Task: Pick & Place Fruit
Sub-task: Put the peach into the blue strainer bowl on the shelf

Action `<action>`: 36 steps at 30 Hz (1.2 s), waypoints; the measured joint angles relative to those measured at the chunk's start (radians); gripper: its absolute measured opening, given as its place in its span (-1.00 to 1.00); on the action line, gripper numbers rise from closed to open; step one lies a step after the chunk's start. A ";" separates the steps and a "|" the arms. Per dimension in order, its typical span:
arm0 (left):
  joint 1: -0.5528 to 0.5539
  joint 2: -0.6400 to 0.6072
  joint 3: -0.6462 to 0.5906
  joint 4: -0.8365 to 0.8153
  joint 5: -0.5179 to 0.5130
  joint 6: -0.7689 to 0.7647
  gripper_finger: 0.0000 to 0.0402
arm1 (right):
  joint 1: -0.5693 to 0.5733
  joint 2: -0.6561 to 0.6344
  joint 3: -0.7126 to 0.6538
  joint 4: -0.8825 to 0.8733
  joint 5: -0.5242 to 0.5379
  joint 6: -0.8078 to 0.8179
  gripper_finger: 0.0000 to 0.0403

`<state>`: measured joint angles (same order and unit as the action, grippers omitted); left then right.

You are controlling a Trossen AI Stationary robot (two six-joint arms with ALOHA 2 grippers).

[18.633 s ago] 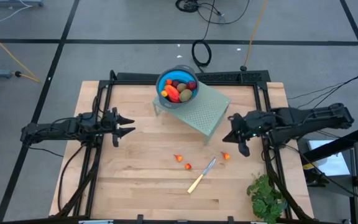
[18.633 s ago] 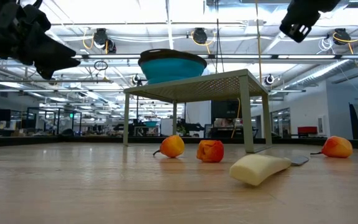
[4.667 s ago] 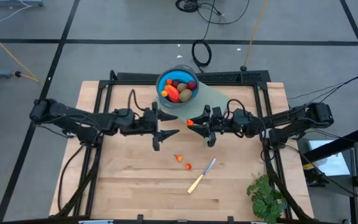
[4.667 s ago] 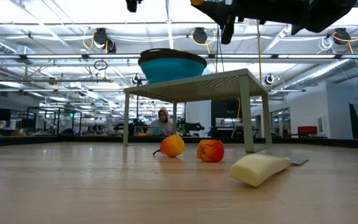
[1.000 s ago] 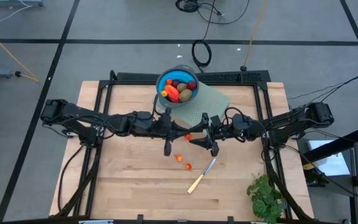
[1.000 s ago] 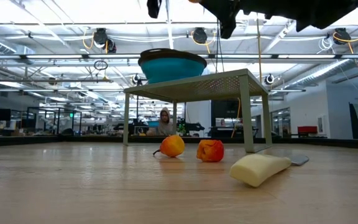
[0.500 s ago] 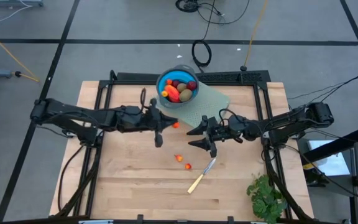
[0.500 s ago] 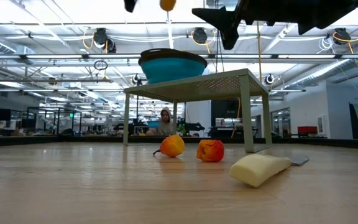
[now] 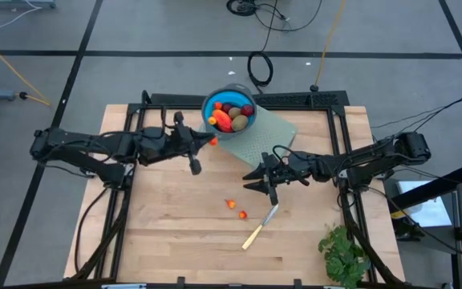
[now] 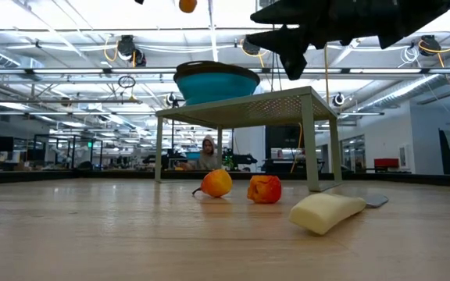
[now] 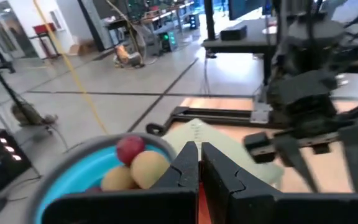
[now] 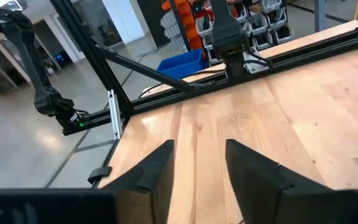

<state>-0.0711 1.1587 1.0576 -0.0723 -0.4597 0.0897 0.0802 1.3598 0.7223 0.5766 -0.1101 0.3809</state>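
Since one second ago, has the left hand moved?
Yes. In the high view the left hand, shut on a small orange fruit, has moved from beside the right hand up toward the blue bowl.

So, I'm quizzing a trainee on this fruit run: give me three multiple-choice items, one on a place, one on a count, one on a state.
1. Where is the blue bowl?
A. on the green rack
B. on the bare tabletop
C. beside the knife

2. How many small orange fruits lie on the wood?
A. none
B. two
C. five

3. The left gripper is:
A. wide open
B. empty
C. shut on a small orange fruit

Key: 1 A, the bowl sits on the rack's corner; 2 B, a pair near the knife; 3 C, the fruit sits at its closed tips by the bowl.
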 joint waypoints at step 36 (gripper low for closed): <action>0.392 0.060 0.000 0.148 0.249 0.092 -1.00 | 0.030 0.000 0.000 -0.011 -0.024 -0.021 -1.00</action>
<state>0.3212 1.2190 1.0581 0.0759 -0.2110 0.1812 0.1098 1.3598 0.7223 0.5652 -0.1341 0.3594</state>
